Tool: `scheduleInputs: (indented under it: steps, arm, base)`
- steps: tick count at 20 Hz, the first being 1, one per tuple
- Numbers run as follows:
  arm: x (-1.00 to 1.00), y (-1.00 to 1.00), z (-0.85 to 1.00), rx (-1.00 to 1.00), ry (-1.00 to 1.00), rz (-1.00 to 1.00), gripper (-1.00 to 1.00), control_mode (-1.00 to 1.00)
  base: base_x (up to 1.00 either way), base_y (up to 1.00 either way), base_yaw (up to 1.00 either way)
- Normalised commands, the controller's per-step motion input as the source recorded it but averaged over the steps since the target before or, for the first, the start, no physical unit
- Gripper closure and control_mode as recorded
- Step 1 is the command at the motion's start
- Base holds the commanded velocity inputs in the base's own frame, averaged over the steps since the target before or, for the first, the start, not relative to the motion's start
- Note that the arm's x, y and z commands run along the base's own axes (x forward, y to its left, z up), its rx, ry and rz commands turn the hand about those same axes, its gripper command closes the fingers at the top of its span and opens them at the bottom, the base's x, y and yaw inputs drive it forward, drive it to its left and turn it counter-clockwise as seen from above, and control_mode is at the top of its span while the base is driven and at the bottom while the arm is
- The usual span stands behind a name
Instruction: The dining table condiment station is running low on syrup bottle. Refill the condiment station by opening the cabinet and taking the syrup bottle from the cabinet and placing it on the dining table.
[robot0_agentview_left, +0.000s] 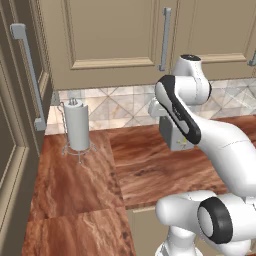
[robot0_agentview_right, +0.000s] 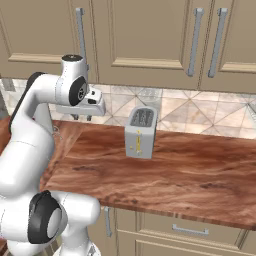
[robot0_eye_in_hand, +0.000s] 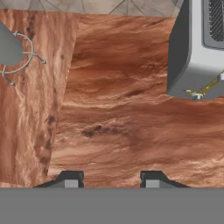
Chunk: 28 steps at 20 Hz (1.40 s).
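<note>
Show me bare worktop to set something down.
Free: the stretch between the paper towel holder and the toaster, under the gripper, and the worktop right of the toaster. Tight: the left corner around the holder, beside the tall panel.

Even, soft, slightly blurry rendering

We are in a rendered home kitchen — tan raised-panel wall cabinets (robot0_agentview_right: 145, 40) with long grey bar handles (robot0_agentview_right: 195, 42) hang above a backsplash of pale diamond-patterned tiles (robot0_agentview_left: 120, 105). Below them we see a reddish-brown wood-grain worktop (robot0_agentview_right: 185, 170) carrying a silver toaster (robot0_agentview_right: 140, 132) and a paper-towel roll on a wire stand (robot0_agentview_left: 77, 127) — with drawer fronts (robot0_agentview_right: 190, 231) beneath its edge.
</note>
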Motion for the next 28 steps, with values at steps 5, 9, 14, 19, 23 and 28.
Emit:
scheduleInputs:
  steps: [5, 9, 14, 19, 23, 28]
  arm:
    - [-0.08, 0.00, 0.00, 0.00, -0.01, 0.00, -1.00, -1.00]
    - [-0.17, 0.00, 0.00, 0.00, -0.17, -0.03, -1.00, -1.00]
    - [-0.60, 0.04, 0.43, -0.02, -0.76, -0.05, -1.00, -1.00]
    - [-0.21, 0.03, 0.95, 0.00, -0.76, 0.00, -1.00, -1.00]
    - [-0.12, 0.00, 0.99, 0.01, -0.67, 0.00, -1.00, -1.00]
    - [0.18, -0.03, 0.43, 0.15, -0.32, 0.00, -1.00, -1.00]
  base:
    - [0.00, 0.00, 0.00]
    - [0.00, 0.00, 0.00]
    - [0.00, 0.00, 0.00]
    - [0.00, 0.00, 0.00]
    - [0.00, 0.00, 0.00]
    - [0.00, 0.00, 0.00]
